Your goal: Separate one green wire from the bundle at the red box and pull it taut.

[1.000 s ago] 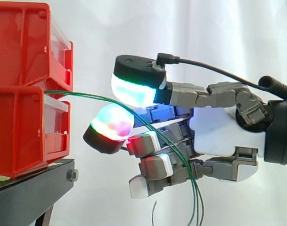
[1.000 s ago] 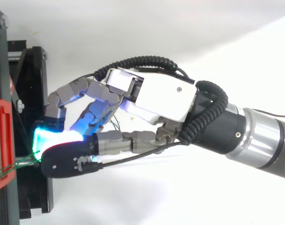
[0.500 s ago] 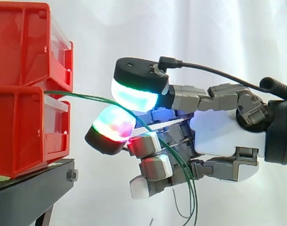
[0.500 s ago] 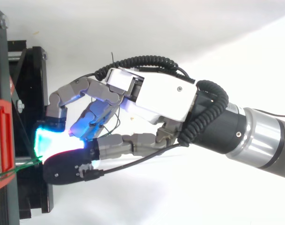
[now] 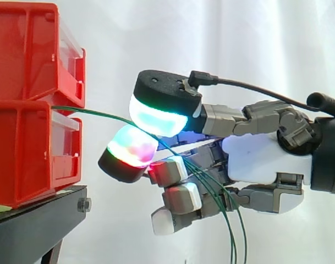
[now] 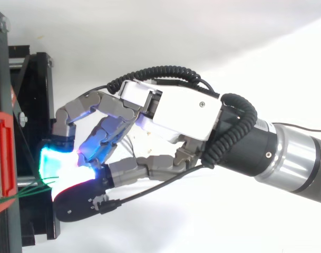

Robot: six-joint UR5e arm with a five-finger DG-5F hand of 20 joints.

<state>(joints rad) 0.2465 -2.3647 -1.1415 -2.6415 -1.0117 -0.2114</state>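
Two red bins (image 5: 24,60) sit stacked at the far left on a black stand (image 5: 35,225), with a white curtain (image 5: 222,38) behind. In the top view their red edge (image 6: 2,163) shows at the left border, above the stand (image 6: 36,105).

The green wires (image 5: 101,113) come out at the seam where the upper bin rests on the lower one. They run right in a shallow arc, close together as one bundle, and are not drawn straight. From above they show as thin green lines (image 6: 23,191) crossing from the bin to the glowing tips.

Right of the bins, the fingers meet the bundle. The upper pad (image 5: 156,115), black-backed and glowing green and cyan, sits just over the lower pad (image 5: 128,148), which glows red, green and magenta. The two are closed together, and the wires pass between them, pinched there as far as the side view shows. The other fingers (image 5: 181,195) are curled in below and hold nothing.

Past the pinch the wires slope down across those curled fingers, spread into separate strands and hang loose out of the bottom of the side view.

Further right lies the hand (image 5: 263,159), level, its fingers pointing at the bins, the arm entering from the right edge. From above, the hand (image 6: 176,108) reaches left towards the stand.
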